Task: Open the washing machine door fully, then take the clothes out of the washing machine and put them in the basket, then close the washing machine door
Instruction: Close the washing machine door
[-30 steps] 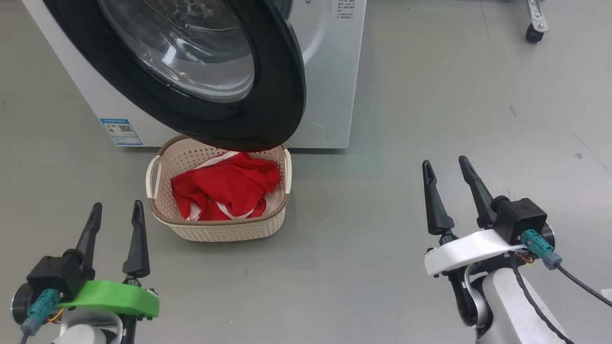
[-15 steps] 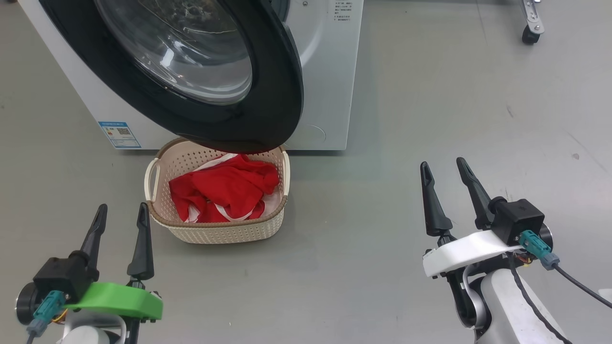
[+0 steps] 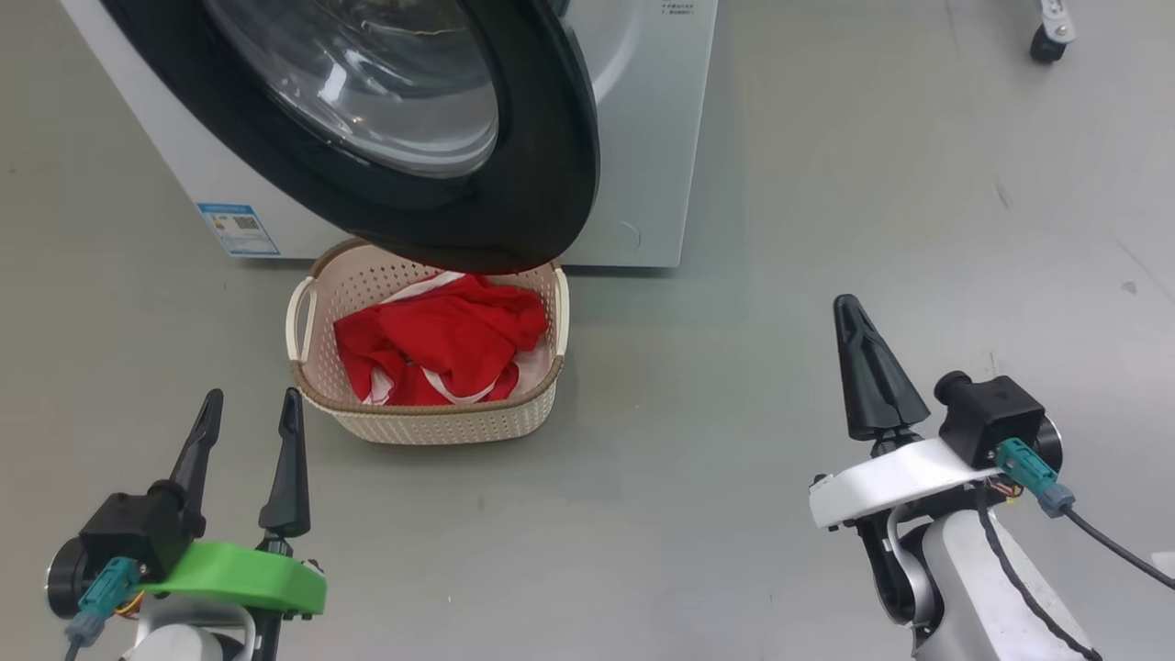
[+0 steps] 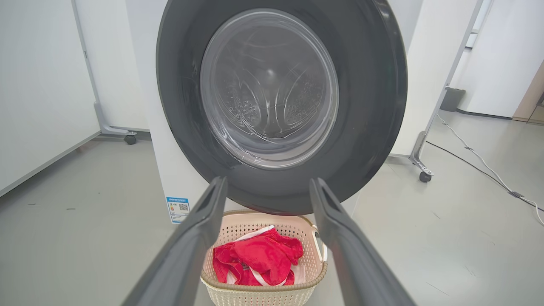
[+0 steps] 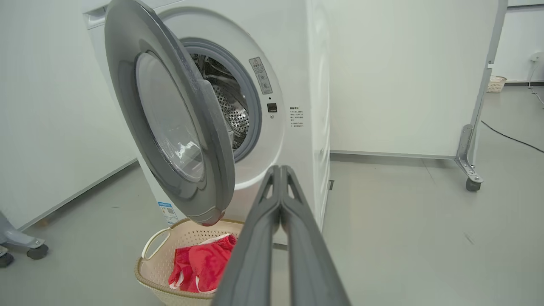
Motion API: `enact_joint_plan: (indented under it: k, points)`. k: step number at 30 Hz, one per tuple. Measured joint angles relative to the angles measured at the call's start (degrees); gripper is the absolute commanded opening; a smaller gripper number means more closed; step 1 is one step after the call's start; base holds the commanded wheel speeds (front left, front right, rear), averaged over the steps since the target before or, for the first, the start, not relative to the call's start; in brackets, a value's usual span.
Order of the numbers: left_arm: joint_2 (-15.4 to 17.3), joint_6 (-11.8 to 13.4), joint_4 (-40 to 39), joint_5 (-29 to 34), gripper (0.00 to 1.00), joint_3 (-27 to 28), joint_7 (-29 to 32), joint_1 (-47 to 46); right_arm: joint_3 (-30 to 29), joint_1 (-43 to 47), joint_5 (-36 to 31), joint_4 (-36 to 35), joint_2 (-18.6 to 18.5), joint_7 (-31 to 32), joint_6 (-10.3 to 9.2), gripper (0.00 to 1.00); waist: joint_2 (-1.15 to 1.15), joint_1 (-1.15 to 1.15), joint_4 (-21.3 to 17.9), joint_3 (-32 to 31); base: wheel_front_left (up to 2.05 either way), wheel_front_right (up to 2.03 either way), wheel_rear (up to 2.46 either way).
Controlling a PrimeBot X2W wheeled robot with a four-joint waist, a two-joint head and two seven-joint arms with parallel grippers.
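The washing machine (image 3: pixel 643 138) stands at the top of the head view, and its black-rimmed door (image 3: pixel 514 184) hangs partly open over the basket (image 3: pixel 431 418). The red clothes (image 3: pixel 441 344) lie inside the basket on the floor. My left gripper (image 3: pixel 250 404) is open and empty at the lower left, short of the basket. My right gripper (image 3: pixel 849 308) is shut on nothing at the lower right, well right of the door. The right wrist view shows the door (image 5: pixel 170 127) swung out from the porthole and steel drum (image 5: pixel 225 106). The left wrist view faces the door glass (image 4: pixel 272 89) above the clothes (image 4: pixel 259 259).
Grey floor (image 3: pixel 780 275) spreads to the right of the machine. A wheeled white panel stand (image 5: pixel 471 170) stands at the right, its caster (image 3: pixel 1046 41) at the head view's top right. A cable (image 4: pixel 476 157) runs over the floor beyond it. A white wall (image 4: pixel 38 85) is left.
My right gripper's fingers have come together from open to shut. The head view has shifted a little; the door, basket and clothes keep their places.
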Motion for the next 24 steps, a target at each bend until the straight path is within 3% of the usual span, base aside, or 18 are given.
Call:
enact_joint_plan:
  k: [12, 24]
  points:
    - [-1.6, -2.0, -1.6, 0.5, 1.0, -0.3, 0.0, -2.4, 9.3, -9.1, -7.3, -2.1, -4.4, 2.7, 2.94, 0.0, 0.0, 0.0, 3.4, 5.5, 0.0, 0.0, 0.0]
    - [-3.7, -3.2, -2.0, 0.8, 1.0, -1.1, 0.0, -6.8, 13.9, -22.2, -9.7, -1.9, -6.5, 6.9, 3.5, 0.0, 0.0, 0.0, 7.8, 12.8, 0.0, 0.0, 0.0]
